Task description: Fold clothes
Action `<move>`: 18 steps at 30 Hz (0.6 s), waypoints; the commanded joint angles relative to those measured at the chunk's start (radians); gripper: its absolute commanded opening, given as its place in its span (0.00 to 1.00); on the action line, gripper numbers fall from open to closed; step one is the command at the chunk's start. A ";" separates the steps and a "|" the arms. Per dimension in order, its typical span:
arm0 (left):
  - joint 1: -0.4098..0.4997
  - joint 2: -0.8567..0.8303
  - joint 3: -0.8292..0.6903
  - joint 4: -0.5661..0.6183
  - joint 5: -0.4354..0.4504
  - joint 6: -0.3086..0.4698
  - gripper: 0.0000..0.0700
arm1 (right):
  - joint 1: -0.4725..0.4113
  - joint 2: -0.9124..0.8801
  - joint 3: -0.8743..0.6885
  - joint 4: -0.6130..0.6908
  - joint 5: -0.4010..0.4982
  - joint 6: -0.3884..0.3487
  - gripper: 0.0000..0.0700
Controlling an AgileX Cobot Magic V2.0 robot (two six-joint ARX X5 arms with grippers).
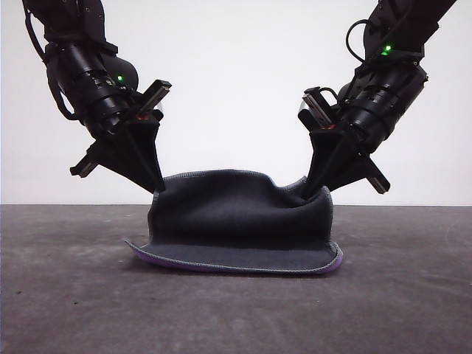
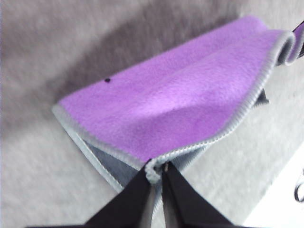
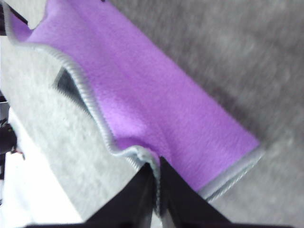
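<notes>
Our left gripper [image 1: 158,187] is pinched shut on the left top corner of the cloth [image 1: 236,221], and our right gripper [image 1: 307,193] is pinched shut on the right top corner, both arms slanting down and inward toward the middle of the table [image 1: 74,295]. In the left wrist view the black fingers [image 2: 137,199] meet on the light grey edging, with the purple face spreading away from them over the grey table. In the right wrist view the fingers [image 3: 137,194] close on the edging in the same way. From the front we see the held edge lifted, its dark grey face toward the camera, sagging a little near the right gripper. The front edge lies flat on the table, a thin purple strip showing beneath it.
</notes>
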 commanded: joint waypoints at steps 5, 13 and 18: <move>-0.004 0.010 0.022 -0.055 0.008 0.035 0.02 | 0.005 0.012 0.021 -0.075 -0.002 -0.026 0.00; -0.004 0.010 0.022 -0.074 0.008 0.047 0.02 | 0.012 0.012 0.021 -0.095 -0.002 -0.036 0.00; -0.004 0.010 0.021 -0.090 0.008 0.047 0.07 | 0.012 0.012 0.021 -0.110 -0.002 -0.036 0.04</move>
